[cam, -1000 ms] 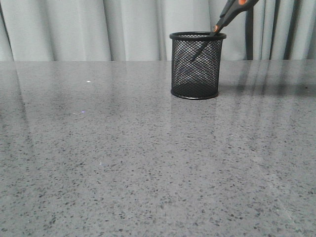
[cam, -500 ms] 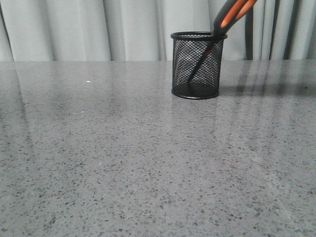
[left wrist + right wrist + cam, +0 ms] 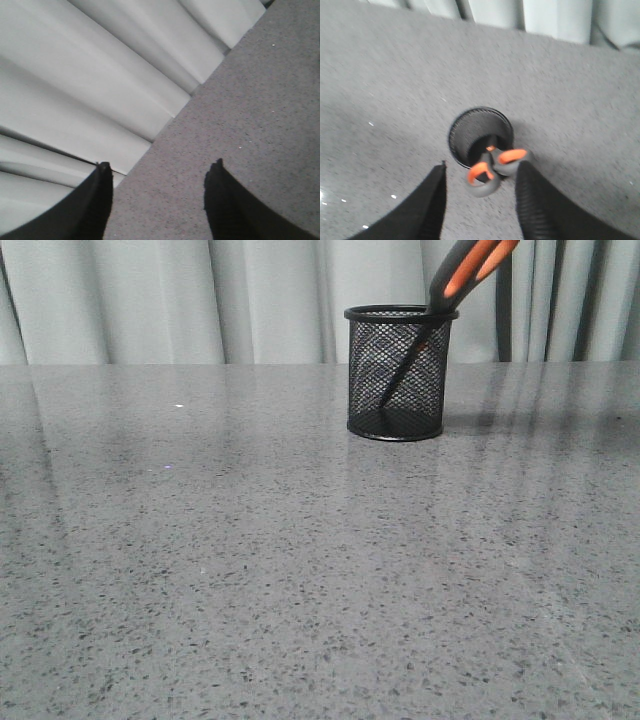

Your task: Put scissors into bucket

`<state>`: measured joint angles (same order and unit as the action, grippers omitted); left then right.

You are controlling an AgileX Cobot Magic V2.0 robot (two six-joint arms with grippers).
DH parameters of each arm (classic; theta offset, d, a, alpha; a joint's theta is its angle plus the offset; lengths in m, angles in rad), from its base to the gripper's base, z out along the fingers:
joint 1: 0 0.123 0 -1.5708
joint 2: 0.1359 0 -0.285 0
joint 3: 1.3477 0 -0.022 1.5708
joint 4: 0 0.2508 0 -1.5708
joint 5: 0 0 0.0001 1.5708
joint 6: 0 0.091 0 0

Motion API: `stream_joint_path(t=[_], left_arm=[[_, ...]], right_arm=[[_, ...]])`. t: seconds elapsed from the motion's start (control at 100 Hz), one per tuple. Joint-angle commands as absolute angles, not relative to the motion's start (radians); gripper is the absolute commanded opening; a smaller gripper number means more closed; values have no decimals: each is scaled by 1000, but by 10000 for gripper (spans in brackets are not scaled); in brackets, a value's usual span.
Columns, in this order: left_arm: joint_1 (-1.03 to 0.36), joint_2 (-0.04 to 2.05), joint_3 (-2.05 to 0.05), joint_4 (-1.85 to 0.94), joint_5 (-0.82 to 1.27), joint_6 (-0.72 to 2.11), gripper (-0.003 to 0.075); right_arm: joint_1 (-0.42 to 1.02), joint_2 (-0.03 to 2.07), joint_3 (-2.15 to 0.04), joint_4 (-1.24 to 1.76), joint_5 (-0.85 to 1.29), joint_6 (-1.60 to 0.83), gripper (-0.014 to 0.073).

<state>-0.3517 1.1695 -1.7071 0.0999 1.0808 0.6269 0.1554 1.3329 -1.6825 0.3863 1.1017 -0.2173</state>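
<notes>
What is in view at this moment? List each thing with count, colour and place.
bucket: one, black wire mesh, upright on the table just right of center.
scissors: one pair, dark grey with orange-lined loops, blades down inside the bucket, handles leaning out over its right rim.
table: one, speckled grey.
curtain: pale grey, behind the table.
left gripper: one, black, open, empty.
right gripper: one, black, open above the scissors' handles, not gripping them.

So the bucket (image 3: 397, 372) sits on the tabletop (image 3: 250, 560), upper right of center, scissors (image 3: 440, 310) leaning inside, handles poking out upper right.
</notes>
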Motion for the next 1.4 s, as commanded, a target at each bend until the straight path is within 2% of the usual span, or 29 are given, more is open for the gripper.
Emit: stream_joint_path(t=[0.0,0.14,0.31,0.45,0.9,1.1,1.39], left_arm=[[-351,1153,-1702,56,1034,579,200],[-351,1151,-1623,17,1048,570,-24],[-351,1092,-1456,-78,912,569,-21],[-351,982,-1243,-174,652,525,-21],[-351,422,-420,-393,-93,523,-21],[-351,248,-240,-406,-137,523,-21],[-351,223,-216,-406,-137,523,-21]], right_arm=[[150,1238,-1634,456,966,-256,120],[150,1101,-1421,479,778,-312,-61],[150,901,-1097,479,470,-318,-72],[150,733,-886,479,293,-318,-72],[150,278,-351,479,82,-318,-72],[150,208,-259,483,64,-318,-72],[150,208,-257,485,42,-318,-72]])
